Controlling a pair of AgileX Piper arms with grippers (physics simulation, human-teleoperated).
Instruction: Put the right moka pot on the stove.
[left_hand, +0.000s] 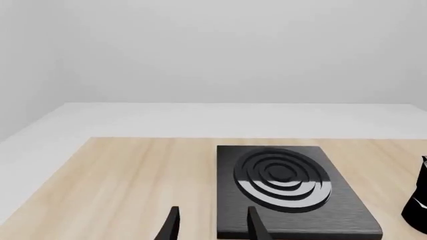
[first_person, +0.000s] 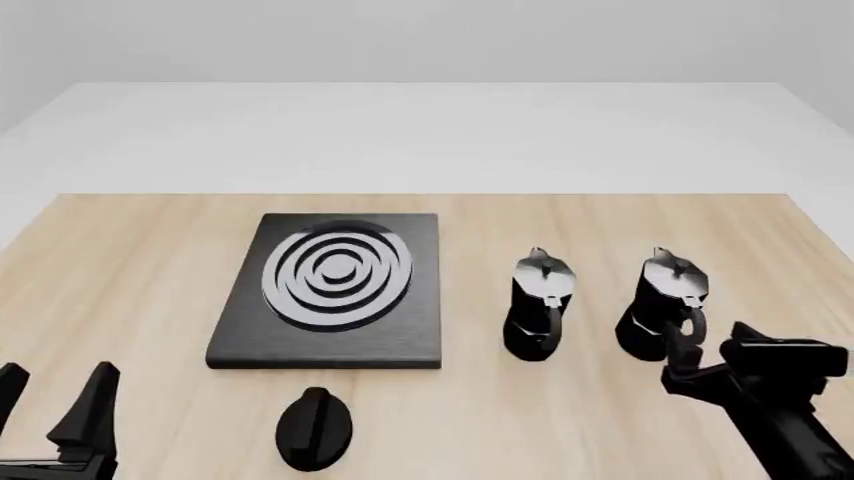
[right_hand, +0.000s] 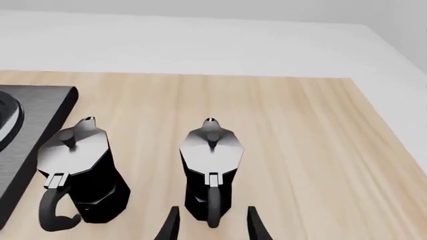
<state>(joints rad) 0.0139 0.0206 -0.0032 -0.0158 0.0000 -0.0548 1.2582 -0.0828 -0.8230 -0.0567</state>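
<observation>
Light wood table (first_person: 160, 260), white floor beyond, grey wall; both jaws open, holding nothing.

Front view chopped off most of the left gripper (first_person: 54, 405) at the bottom corner, and the right arm ran out of frame too. Left wrist cam only caught a sliver of a moka pot (left_hand: 419, 197) at the edge, so couldn't tell which one.
</observation>
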